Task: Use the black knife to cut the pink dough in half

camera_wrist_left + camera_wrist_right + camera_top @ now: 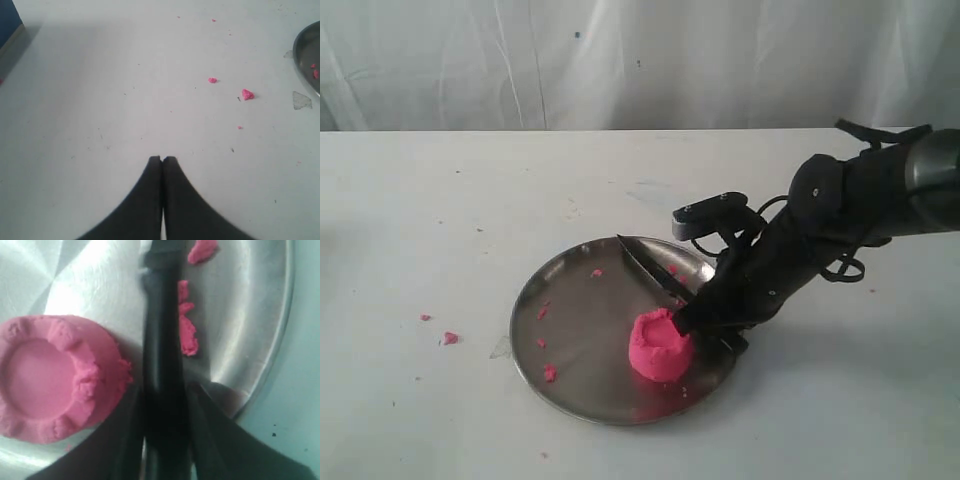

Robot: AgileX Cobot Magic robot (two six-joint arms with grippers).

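Observation:
The pink dough (660,347) is one round lump with a dented top, sitting on the front right of a round steel plate (570,330). The black knife (650,265) lies low over the plate just behind the lump, its tip pointing to the far left. My right gripper (692,312) is down at the handle end, right beside the dough. In the right wrist view its fingers press both sides of the knife (162,340) handle, with the dough (50,375) next to one finger; the right gripper (162,387) is shut on it. My left gripper (162,159) is shut and empty above bare table.
Small pink crumbs (450,338) lie on the white table left of the plate, and more dot the plate itself (187,335). The plate's rim (307,55) shows at the edge of the left wrist view, with crumbs (247,94) near it. A white curtain hangs behind the table.

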